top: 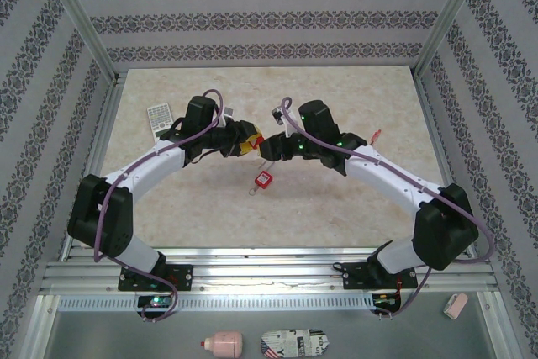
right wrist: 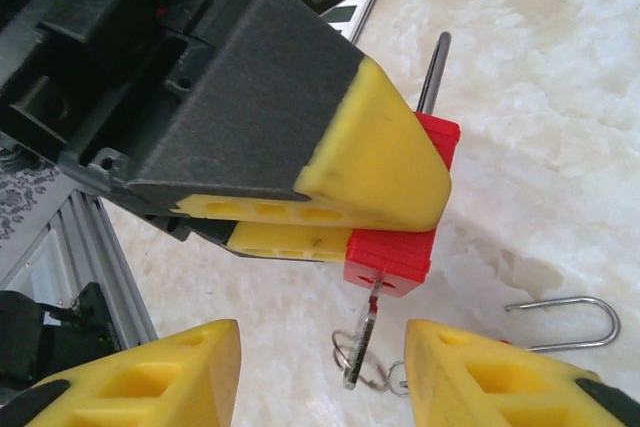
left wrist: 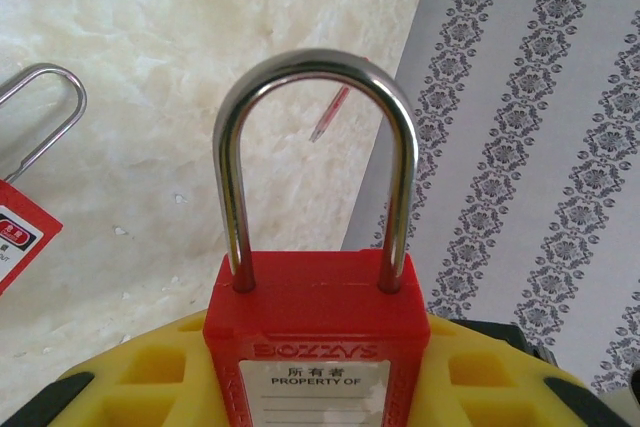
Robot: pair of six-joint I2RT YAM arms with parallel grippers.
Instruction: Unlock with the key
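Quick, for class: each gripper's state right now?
Left gripper: closed, holding the red padlock.
Right gripper: open, jaws either side of the key.

The left hand (top: 242,145) and its clamped padlock (right wrist: 400,247) block the way just ahead of the right hand (right wrist: 320,347). A second padlock (top: 264,179) lies close by. The surface's (top: 336,90) far middle lies open.

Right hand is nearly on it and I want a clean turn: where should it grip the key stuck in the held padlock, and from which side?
Probably best to take the key on the flat head showing below the held padlock. Come straight on from the keyway end, where the right hand straddles it with its fingers apart; the left hand covers the lock's sides.
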